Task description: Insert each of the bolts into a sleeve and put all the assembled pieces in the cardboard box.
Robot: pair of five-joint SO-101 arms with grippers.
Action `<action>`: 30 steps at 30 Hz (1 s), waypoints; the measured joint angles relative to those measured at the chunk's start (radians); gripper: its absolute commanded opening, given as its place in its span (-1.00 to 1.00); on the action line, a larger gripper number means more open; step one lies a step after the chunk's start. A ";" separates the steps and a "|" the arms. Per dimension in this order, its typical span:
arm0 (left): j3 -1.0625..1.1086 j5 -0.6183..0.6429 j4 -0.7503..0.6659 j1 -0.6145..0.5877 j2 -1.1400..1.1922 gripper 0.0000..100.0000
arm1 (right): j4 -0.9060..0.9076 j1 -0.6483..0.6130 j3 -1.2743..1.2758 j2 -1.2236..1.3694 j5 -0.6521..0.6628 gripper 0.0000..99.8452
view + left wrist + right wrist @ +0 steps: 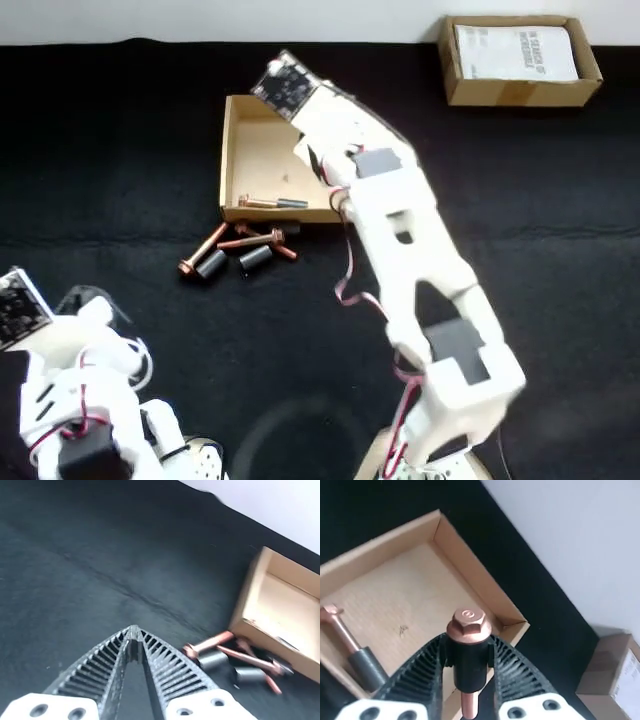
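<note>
My right gripper (466,642) is shut on a copper bolt (466,622) seated in a black sleeve (467,667), held over the open cardboard box (470,587). Another bolt in a sleeve (351,647) lies inside that box, shown in the high view as an assembled piece (270,203) by the box's (228,150) front wall. Loose copper bolts (255,240) and dark sleeves (256,258) lie on the black table just in front of the box. My left gripper (134,631) is shut on nothing, low over the cloth, well short of the loose bolts (210,644) and sleeves (214,660).
A second cardboard box (520,62) with a white sheet in it stands at the far right. The right arm (400,230) stretches across the middle of the table. The left arm (80,400) sits at the near left corner. Black cloth (120,180) covers the table.
</note>
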 measured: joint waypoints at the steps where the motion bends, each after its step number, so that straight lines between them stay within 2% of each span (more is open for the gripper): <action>1: 0.020 0.000 -0.026 -0.021 0.000 -0.98 | 0.000 0.000 -0.035 0.052 0.012 -0.99; 5: 0.101 0.002 -0.087 -0.054 0.000 -0.98 | 0.000 0.000 -0.155 0.238 0.026 -0.99; 10: 0.198 0.000 -0.094 -0.061 0.002 -0.98 | 0.000 0.000 -0.279 0.402 0.032 -0.96; 13: 0.256 0.000 -0.094 -0.061 0.002 -0.98 | 0.051 0.000 -0.338 0.465 0.032 -0.76; 16: 0.287 0.000 -0.094 -0.061 0.002 -0.98 | 0.169 -0.006 -0.404 0.480 0.034 -0.62; 21: 0.315 0.002 -0.097 -0.061 0.002 -0.98 | 0.384 -0.025 -0.557 0.477 0.020 -0.65; 26: 0.374 0.002 -0.097 -0.061 0.002 -0.98 | 0.658 -0.052 -0.847 0.479 -0.095 -0.65; 30: 0.442 0.002 -0.097 -0.061 0.002 -0.98 | 0.965 -0.132 -1.082 0.477 -0.192 -0.65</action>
